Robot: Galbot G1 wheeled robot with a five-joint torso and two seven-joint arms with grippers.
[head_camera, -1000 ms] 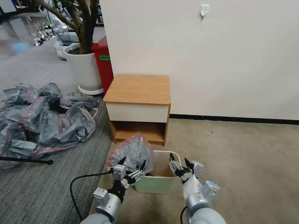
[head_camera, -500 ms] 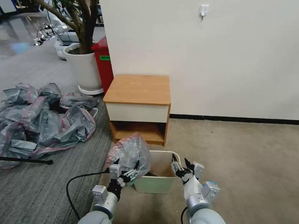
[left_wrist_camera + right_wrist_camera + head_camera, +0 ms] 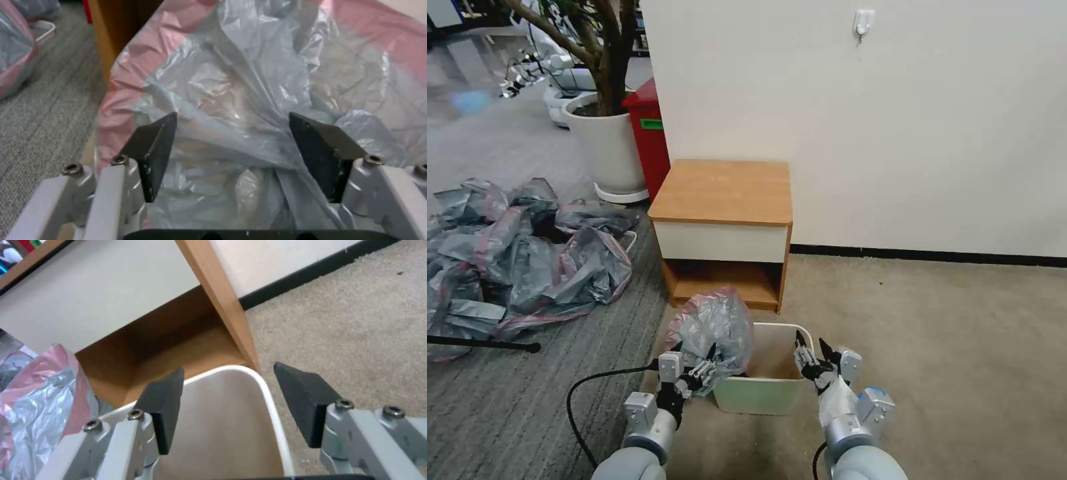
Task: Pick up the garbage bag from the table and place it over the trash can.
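Trash can stands on the beige carpet directly in front of the table, whose top is bare. Garbage bag is bunched over the can's left end, billowing above the rim, pink band uppermost; part of it sags inside the can.

Left gripper sits at the can's near-left corner, pressed into the bag. In the left wrist view its fingers are part open with grey film lying loose between them (nothing pinched, so far as can be seen).

Right gripper hovers at the can's near-right rim, fingers apart and holding nothing; the right wrist view looks past them onto the can's white rim and the table's open shelf.

Heap of similar grey-pink bags lies on the grey striped floor to the left, well apart.
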